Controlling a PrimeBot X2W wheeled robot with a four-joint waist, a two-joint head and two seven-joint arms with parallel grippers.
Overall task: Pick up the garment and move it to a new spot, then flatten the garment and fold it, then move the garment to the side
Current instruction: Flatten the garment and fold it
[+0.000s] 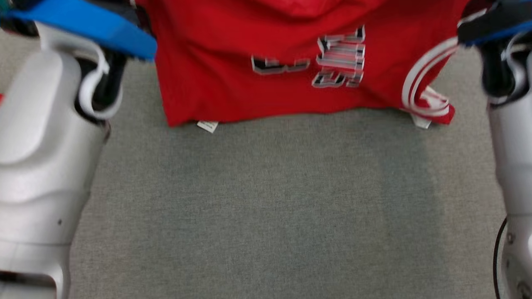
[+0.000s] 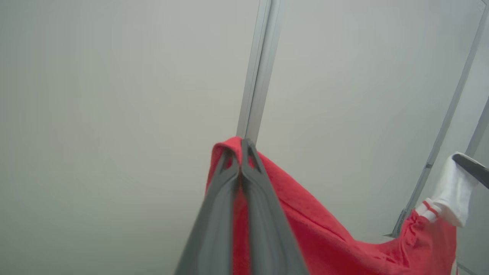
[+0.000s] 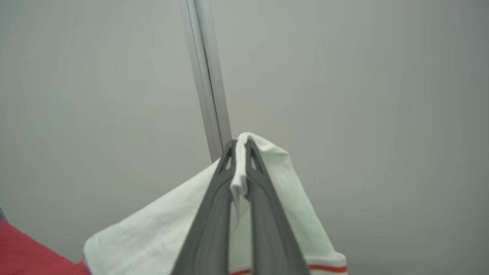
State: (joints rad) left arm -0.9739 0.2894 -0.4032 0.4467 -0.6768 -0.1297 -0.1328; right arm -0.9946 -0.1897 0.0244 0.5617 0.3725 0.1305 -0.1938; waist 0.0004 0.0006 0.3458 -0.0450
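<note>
In the head view the red garment (image 1: 266,62) hangs across the upper middle of the frame, its long axis running left to right between the left forearm (image 1: 41,145) at the left edge and the right forearm (image 1: 511,166) at the right edge. Its lower hem appears to brush the grey surface (image 1: 266,207), which lies bare toward the bottom of the frame. In the left wrist view the left gripper (image 2: 241,147) is clamped on a red edge of the cloth at frame centre. From there the fabric sags away to the lower right toward a white cuff (image 2: 450,198), with a metal post (image 2: 259,68) behind. In the right wrist view the right gripper (image 3: 241,143) is pinched onto the white sleeve (image 3: 172,229), and red cloth shows at the lower left corner. Each arm thus holds one end, neither nearer than the other. Laying the cloth flat likely turns on keeping that span level and stretched as both arms lower together.
</note>
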